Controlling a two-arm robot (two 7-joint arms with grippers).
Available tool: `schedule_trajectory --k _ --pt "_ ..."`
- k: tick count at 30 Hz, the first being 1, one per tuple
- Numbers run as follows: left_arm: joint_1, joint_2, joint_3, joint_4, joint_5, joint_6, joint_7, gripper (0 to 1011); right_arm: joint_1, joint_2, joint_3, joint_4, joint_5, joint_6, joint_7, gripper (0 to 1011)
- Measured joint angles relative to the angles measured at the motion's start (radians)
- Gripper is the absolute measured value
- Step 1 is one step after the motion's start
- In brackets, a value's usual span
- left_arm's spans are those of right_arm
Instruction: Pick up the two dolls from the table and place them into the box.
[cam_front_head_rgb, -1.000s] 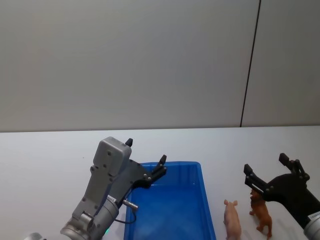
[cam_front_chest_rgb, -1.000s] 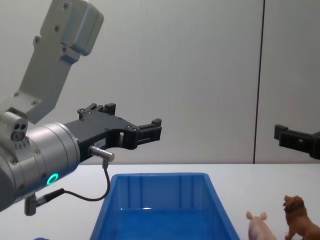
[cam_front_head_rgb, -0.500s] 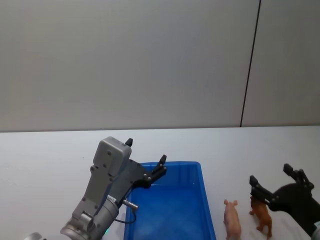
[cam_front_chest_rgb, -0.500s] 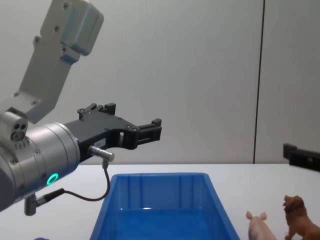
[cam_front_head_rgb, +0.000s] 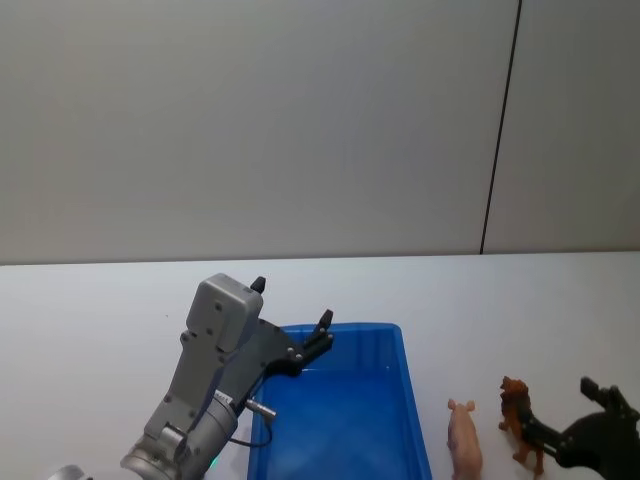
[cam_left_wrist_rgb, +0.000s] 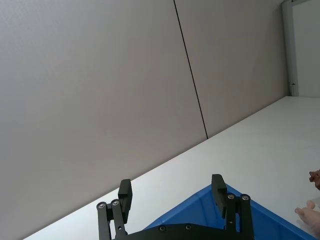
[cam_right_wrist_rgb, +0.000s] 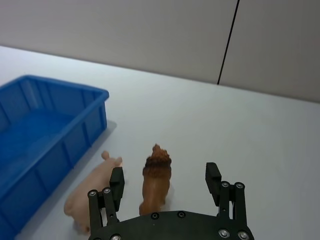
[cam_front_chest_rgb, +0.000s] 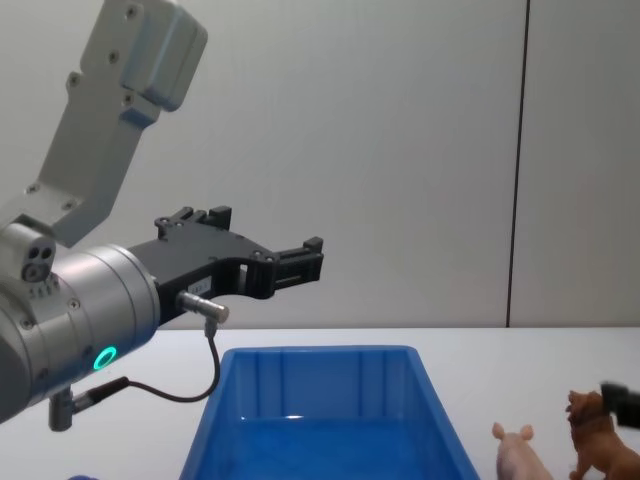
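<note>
The pale pink pig doll and the brown lion doll stand side by side on the white table, just right of the blue box. My right gripper is open and low at the lion's rear. In the right wrist view the lion stands in line with the gap of that gripper, with the pig beside one finger and the box further over. My left gripper hangs open and empty above the box's far left corner.
A grey wall with a dark vertical seam rises behind the table's far edge. Bare tabletop spreads beyond and to the right of the dolls. The left arm's grey body looms over the left of the box.
My right gripper has dropped from above the lion to low over the table and drawn back toward me. The left arm, the dolls and the box have not moved.
</note>
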Motion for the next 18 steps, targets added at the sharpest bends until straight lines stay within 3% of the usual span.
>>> schedule_trajectory --k 16,18 --pt "0.0 0.0 0.0 0.0 0.0 0.0 0.0 1001 0.036 -0.023 -0.015 0.106 -0.005 0.066 0.049 999" --pt "0.0 0.0 0.0 0.0 0.0 0.0 0.0 1001 0.045 -0.03 -0.018 0.122 -0.005 0.071 0.056 960"
